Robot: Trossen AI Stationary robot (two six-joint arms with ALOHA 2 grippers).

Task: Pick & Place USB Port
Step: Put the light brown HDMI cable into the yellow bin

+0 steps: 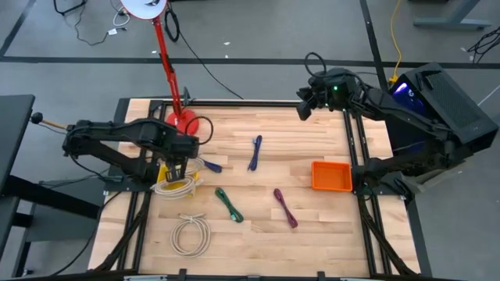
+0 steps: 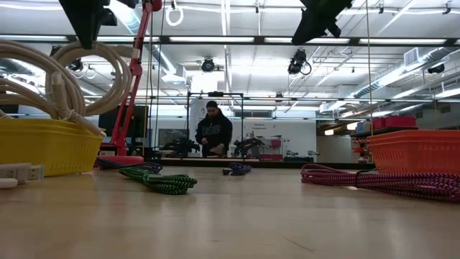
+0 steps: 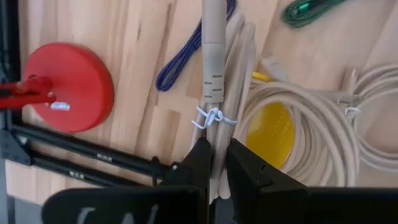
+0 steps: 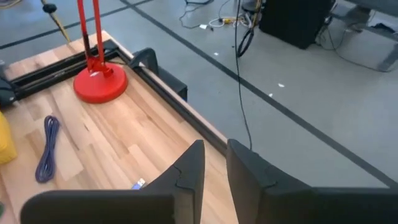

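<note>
Cable bundle, beige (image 3: 214, 74), sits clamped between my left gripper (image 3: 214, 162) fingers, held over the yellow bin (image 1: 168, 178) at the table's left side, near the red lamp base (image 3: 71, 87). Looks light and floppy; loops will sag and swing, so best grip is at the twist-tied neck (image 3: 212, 117) where strands are bunched & stiffest, which is about where I've got it. Jacket seems smooth, could slip if pinch is shallow. Connector end not clear to me. Bin already has another beige coil (image 3: 323, 118) draped in and over it, so tangling is a risk imo. Right gripper (image 4: 214, 163) waits high over the far right corner, fingers nearly together, holding nothing. Wrist view shows the tie and my pinch; high view doesn't, but it gives the layout: loose beige coil (image 1: 191, 232) near front edge, green cable (image 1: 229, 204), purple cable (image 1: 285, 208), blue cable (image 1: 255, 151), orange bin (image 1: 331, 176) at the right. Low view adds side-on height: beige loops (image 2: 54, 75) piled above the yellow bin's rim, plus a person standing far back in the room, well away from the table.
</note>
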